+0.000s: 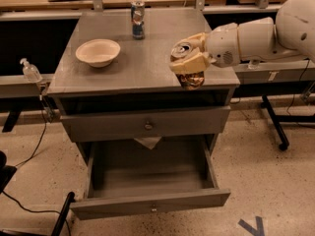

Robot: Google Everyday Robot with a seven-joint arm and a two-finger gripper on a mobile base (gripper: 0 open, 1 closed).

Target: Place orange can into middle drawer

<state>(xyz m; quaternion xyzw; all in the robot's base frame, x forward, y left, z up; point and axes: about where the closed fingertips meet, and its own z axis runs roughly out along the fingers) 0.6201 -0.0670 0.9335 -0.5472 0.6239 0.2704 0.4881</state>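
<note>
My gripper (186, 61) is shut on the orange can (192, 79). It holds the can tilted over the front right edge of the grey cabinet top (147, 65); the silver top (181, 48) points up and to the left. The cream fingers (189, 63) wrap around the can's upper part. The arm comes in from the right. The middle drawer (147, 203) is pulled out wide open below, its low front and small knob toward me. Its inside shows nothing in it. The can is above and slightly behind the drawer's right part.
A cream bowl (98, 52) sits on the cabinet top at the left. A blue-and-silver can (138, 19) stands at the back. The taller upper drawer (146, 124) is shut. A bottle (30, 71) hangs at the left rail. A black stand's foot (274, 124) is on the floor at the right.
</note>
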